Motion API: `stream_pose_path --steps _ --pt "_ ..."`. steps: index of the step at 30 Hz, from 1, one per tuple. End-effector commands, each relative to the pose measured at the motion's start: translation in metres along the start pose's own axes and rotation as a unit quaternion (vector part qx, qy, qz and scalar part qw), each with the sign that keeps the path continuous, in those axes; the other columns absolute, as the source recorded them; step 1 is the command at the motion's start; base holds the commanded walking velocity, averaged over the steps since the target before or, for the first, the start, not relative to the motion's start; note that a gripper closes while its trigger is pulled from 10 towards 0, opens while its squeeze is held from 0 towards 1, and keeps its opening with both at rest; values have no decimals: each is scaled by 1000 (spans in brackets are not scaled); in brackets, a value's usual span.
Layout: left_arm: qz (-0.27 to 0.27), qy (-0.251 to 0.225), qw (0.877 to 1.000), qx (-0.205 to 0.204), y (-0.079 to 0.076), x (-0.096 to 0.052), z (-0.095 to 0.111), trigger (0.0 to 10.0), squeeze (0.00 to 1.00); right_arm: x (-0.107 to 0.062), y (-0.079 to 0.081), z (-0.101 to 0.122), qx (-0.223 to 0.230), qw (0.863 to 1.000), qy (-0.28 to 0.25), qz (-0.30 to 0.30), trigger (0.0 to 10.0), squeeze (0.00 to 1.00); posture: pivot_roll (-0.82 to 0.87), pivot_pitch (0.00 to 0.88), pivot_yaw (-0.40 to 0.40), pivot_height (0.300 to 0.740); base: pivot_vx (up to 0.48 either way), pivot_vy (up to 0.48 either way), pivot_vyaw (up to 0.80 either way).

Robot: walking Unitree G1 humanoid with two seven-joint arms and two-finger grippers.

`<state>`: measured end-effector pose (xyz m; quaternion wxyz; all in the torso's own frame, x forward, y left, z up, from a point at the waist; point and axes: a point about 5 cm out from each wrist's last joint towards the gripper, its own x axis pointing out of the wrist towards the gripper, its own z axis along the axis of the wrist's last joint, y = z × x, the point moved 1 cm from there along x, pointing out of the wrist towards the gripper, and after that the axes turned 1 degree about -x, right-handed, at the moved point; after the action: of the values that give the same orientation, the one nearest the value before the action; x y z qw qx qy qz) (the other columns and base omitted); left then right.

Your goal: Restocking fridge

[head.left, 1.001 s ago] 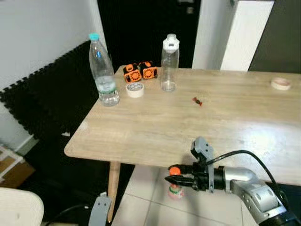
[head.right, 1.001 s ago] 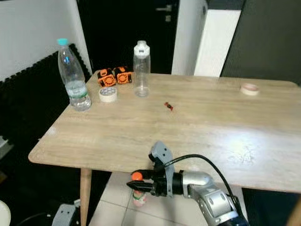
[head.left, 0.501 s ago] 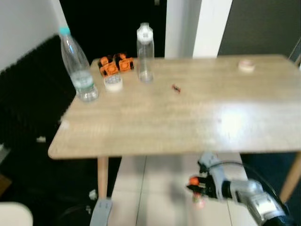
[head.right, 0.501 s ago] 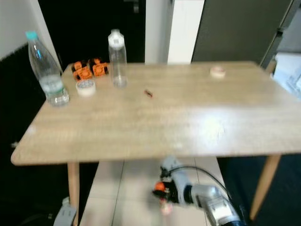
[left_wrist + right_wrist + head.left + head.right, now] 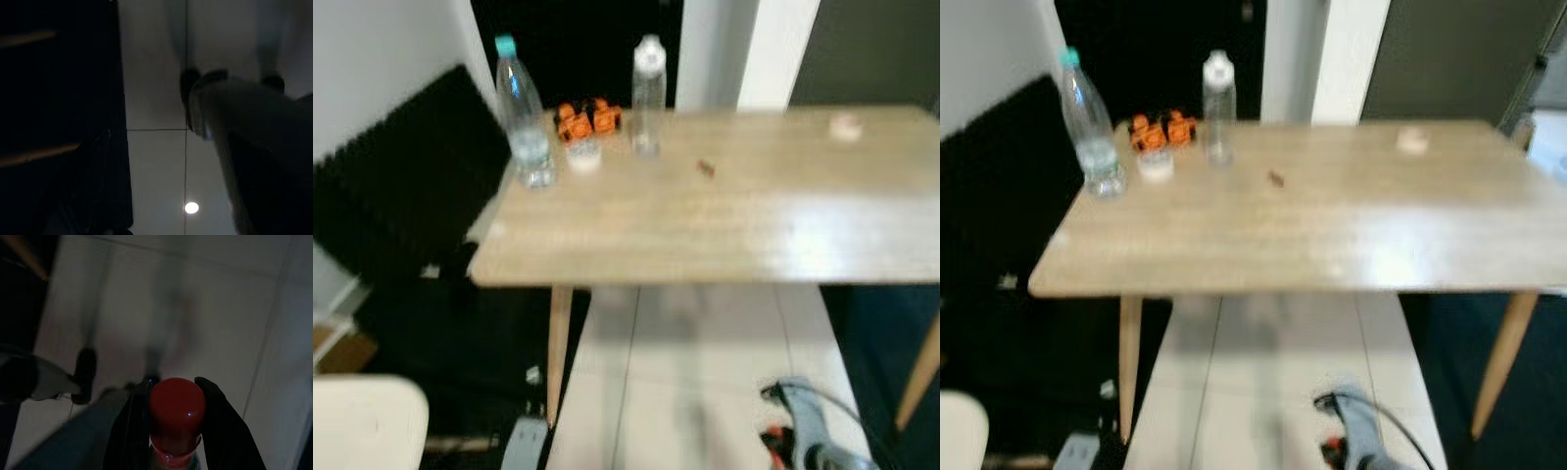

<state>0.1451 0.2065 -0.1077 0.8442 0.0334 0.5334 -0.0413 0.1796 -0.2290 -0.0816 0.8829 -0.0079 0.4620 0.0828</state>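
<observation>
Wooden tabletop (image 5: 705, 235) bearing two clear bottles (image 5: 521, 117) (image 5: 648, 93), two orange parts (image 5: 587, 118), a tape roll (image 5: 583, 155), a small red item (image 5: 706, 168), and a second roll (image 5: 845, 125).

The right arm (image 5: 818, 441) appeared as a silver-grey cylindrical housing, blurred in the head views, with a thin black cable (image 5: 842, 406) arching over its upper side and a red-orange patch at its forward end. The right gripper (image 5: 177, 423) consisted of two long black fingers (image 5: 221, 423) with smooth, rounded, matte surfaces. The left wrist view was very dark; a grey, rounded limb section (image 5: 234, 117) could be made out.
</observation>
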Motion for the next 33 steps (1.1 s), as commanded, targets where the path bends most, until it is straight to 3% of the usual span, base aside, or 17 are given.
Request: stream_pose_path --steps 1,5,10,33 --pt "-2 -3 1000 10 1 0 4 10000 0 -2 3 -19 46 999 13 -21 10000 0 15 0 -3 740 0 0 0" --pt "-3 -1 1000 14 1 0 3 10000 0 -7 3 -45 79 995 44 -48 10000 0 15 0 -3 740 0 0 0" --pt "-7 5 1000 21 0 0 1 10000 0 -10 7 -63 88 992 67 -61 10000 0 15 0 0 740 0 -205 0" --pt "-12 13 1000 22 -3 0 -4 10000 0 -11 11 -68 83 992 73 -56 10000 0 11 0 -4 740 0 -468 0"
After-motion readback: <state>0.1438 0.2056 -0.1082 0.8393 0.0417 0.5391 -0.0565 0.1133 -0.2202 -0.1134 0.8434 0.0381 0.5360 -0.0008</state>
